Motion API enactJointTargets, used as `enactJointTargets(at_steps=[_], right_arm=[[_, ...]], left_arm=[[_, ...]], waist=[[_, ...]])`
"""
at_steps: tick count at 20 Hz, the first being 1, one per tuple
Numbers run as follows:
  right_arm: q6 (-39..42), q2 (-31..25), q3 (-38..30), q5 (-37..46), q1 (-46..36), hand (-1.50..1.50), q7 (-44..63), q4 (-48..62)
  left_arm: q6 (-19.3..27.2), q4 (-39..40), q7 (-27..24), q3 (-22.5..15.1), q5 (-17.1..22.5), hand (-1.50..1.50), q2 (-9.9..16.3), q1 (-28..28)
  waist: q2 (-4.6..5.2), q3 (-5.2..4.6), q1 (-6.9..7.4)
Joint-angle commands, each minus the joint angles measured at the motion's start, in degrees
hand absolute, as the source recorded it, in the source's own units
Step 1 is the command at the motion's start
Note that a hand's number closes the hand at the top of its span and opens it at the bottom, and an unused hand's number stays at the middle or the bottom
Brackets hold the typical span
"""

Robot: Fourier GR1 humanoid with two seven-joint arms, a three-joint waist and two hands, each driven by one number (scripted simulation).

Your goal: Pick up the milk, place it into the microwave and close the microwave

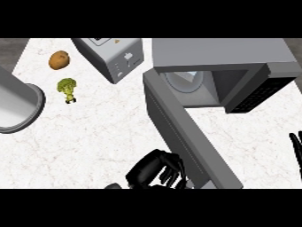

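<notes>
A kitchen, seen from above: a white marbled worktop (101, 128) carries a grey microwave (231, 66) with its door (186, 128) swung open, and a silver toaster (110, 57) just beside it. A potato (59, 60) and a broccoli floret (67, 88) lie near the toaster, with a large grey cylindrical vessel (9, 102) at the left edge.
</notes>
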Motion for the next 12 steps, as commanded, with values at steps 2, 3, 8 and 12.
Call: enactJointTargets(at_steps=[2,3,8,12], right_arm=[[1.79,-0.54,1.27,-2.55,3.16,-1.5,4.25,-8.27],[3.53,-1.86,0.96,-3.35,4.21,-1.5,4.3,-8.83],[2.44,-2.41,1.65,-4.76,1.72,-1.5,7.99,-12.29],[3.81,-4.03,1.86,-5.62,0.9,-1.5,9.16,-13.25]], left_arm=[[9.95,7.7,1.46,-10.21,9.3,1.5,-0.72,-10.31],[12.61,5.53,3.35,-12.0,9.59,1.5,-0.72,-10.94],[16.77,9.21,3.53,-12.57,16.84,1.5,-0.72,-18.32],[20.84,9.12,5.15,-12.13,20.14,1.5,-0.72,-23.06]], waist=[[0.36,-0.05,-1.52],[0.38,-0.08,-2.7],[1.06,-0.16,-4.94],[1.5,-0.2,-7.6]])
